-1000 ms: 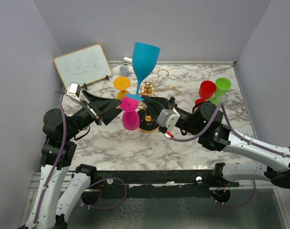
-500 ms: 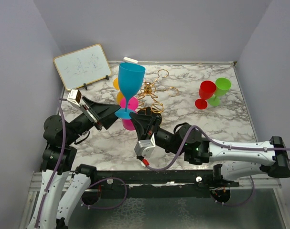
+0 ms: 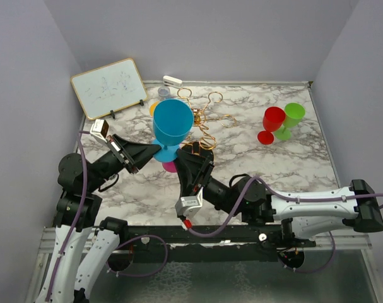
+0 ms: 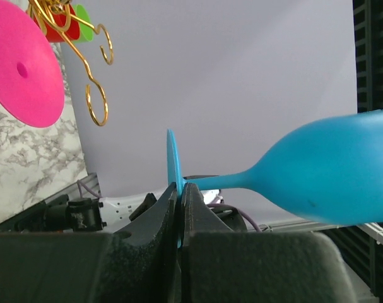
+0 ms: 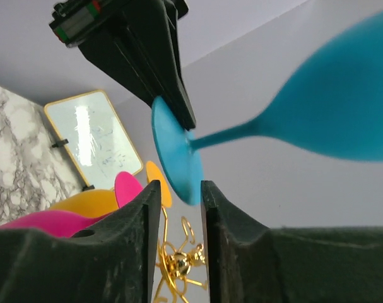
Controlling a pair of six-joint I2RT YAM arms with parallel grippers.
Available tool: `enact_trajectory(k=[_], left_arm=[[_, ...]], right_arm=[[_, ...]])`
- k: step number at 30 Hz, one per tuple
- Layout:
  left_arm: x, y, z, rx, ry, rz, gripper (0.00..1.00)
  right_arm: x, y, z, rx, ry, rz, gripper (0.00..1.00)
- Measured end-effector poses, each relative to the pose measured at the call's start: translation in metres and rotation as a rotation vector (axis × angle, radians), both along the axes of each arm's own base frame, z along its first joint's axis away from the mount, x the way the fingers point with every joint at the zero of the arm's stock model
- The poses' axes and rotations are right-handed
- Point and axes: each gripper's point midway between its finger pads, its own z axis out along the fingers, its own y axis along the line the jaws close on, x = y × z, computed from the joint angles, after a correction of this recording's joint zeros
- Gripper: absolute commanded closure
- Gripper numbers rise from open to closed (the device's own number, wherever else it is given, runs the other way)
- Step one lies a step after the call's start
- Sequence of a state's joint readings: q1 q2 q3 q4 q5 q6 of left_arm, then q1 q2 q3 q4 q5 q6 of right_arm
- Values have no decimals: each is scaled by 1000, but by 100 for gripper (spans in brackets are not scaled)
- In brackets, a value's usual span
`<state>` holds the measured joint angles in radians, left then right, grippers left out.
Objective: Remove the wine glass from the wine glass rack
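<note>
The blue wine glass [image 3: 172, 123] is tilted in the air in front of the gold wine glass rack [image 3: 204, 120], off its arms. My left gripper [image 3: 156, 151] is shut on the glass's thin foot [image 4: 172, 158], which stands edge-on between the fingers [image 4: 159, 211]. My right gripper [image 5: 178, 196] is open, and the foot's rim [image 5: 175, 158] sits just above its gap without being clamped. A pink glass [image 3: 170, 166] and an orange one [image 3: 154, 108] hang on the rack, mostly hidden behind the blue bowl.
A red glass [image 3: 272, 120] and a green glass [image 3: 293, 116] stand at the back right. A small whiteboard [image 3: 109, 86] leans at the back left. A white object [image 3: 172, 80] and a small grey cup [image 3: 163, 92] lie by the back wall.
My right gripper carried the blue glass from the rack toward the left arm. The left gripper shut on its foot and the right gripper opened.
</note>
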<state>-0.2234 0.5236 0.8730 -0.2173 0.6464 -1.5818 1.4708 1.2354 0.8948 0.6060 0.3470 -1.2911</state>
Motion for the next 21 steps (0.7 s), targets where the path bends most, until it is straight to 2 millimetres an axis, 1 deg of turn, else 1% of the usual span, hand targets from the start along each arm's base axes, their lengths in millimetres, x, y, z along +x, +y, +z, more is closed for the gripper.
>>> enact_trajectory(k=[2, 5, 9, 10, 11, 12, 14, 16, 17, 19, 20, 21], left_arm=[[1, 1, 1, 8, -19, 12, 100], [4, 4, 1, 37, -64, 47, 100], [12, 13, 2, 117, -146, 136, 100], [12, 17, 4, 141, -172, 165, 100], [12, 22, 6, 167, -203, 198, 100], [12, 26, 8, 191, -232, 230, 100], [9, 35, 11, 233, -287, 287, 100], [5, 45, 11, 282, -344, 346, 100], [3, 50, 10, 309, -366, 375, 100], [-1, 59, 6, 365, -404, 427, 100], [-3, 64, 4, 392, -423, 449, 100], [-5, 67, 2, 415, -437, 467, 100]], right_arm=[[-1, -7, -1, 8, 23, -17, 62], [-3, -26, 8, 46, 80, -37, 59], [-2, -68, 28, 127, 239, -37, 60], [-2, -81, 37, 165, 287, -38, 61], [-1, -87, 41, 183, 315, -42, 64], [2, -98, 49, 219, 376, -56, 67], [7, -109, 56, 263, 457, -89, 78], [12, -117, 60, 301, 553, -129, 96], [13, -119, 61, 315, 603, -147, 98], [15, -121, 63, 342, 697, -179, 99], [15, -120, 61, 387, 786, -186, 99], [15, -120, 61, 387, 786, -186, 99]])
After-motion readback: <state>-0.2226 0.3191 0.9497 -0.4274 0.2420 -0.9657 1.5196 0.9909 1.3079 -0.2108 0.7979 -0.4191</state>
